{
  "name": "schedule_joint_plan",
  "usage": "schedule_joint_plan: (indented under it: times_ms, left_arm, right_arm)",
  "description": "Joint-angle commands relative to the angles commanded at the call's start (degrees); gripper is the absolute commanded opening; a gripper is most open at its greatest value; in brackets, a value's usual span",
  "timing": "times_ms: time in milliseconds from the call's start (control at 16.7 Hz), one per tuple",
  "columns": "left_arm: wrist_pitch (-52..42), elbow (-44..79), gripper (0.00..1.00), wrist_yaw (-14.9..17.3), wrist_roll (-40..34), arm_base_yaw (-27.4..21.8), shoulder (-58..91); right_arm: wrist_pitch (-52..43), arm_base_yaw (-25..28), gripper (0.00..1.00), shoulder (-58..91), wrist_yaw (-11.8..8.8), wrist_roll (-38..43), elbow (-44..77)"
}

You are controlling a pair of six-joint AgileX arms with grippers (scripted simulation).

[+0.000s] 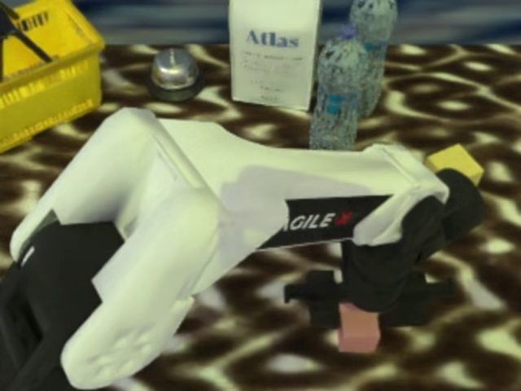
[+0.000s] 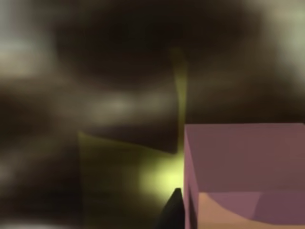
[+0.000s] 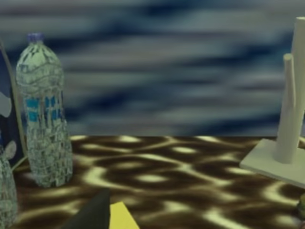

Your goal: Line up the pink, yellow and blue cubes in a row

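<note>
Nearest the camera in the top view, the left arm (image 1: 195, 236) reached across the worktop (image 1: 244, 342) from about eight o'clock toward four o'clock. Its left gripper (image 1: 358, 314) stood over the pink cube (image 1: 358, 330), which sat low in the view at roughly five o'clock. The left wrist view showed the pink cube (image 2: 243, 167) close up with one dark fingertip (image 2: 174, 210) beside it; whether the jaws had clamped on it or stood apart I could not tell.

Farther off, at about two o'clock, the yellow cube (image 1: 456, 161) lay just beyond the arm's wrist, well apart from the pink one. The right wrist view caught a corner of it (image 3: 121, 217) on the worktop, close to that camera. The blue cube was not visible in any view, and the right gripper itself was out of sight.

Farthest back, from ten to one o'clock, stood a yellow basket (image 1: 49, 81), a service bell (image 1: 175, 73), a white carton (image 1: 273, 53) and two water bottles (image 1: 338, 90).

The step in hand seemed to be handling the pink cube. The next move probably called for settling its grip or release, then bringing the cubes together into one row.
</note>
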Motion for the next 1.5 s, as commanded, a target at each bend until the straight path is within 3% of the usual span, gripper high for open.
schedule_joint_plan:
  times_ms: [180,240,780,1200,1500]
  left_arm:
    - [0.0,0.0,0.98,0.0,0.0,0.0,0.0]
    - [0.0,0.0,1.0,0.0,0.0,0.0,0.0]
    - [-0.2,0.2,1.0,0.0,0.0,0.0,-0.1]
    - [-12.0,8.1,1.0,0.0,-0.4,0.7,-3.5]
    - [-13.2,9.0,1.0,0.0,-0.4,0.5,-4.0]
  right_arm:
    - [0.0,0.0,1.0,0.0,0.0,0.0,0.0]
    - [0.0,0.0,1.0,0.0,0.0,0.0,0.0]
    - [0.0,0.0,1.0,0.0,0.0,0.0,0.0]
    - [0.0,0.0,1.0,0.0,0.0,0.0,0.0]
    - [0.0,0.0,1.0,0.0,0.0,0.0,0.0]
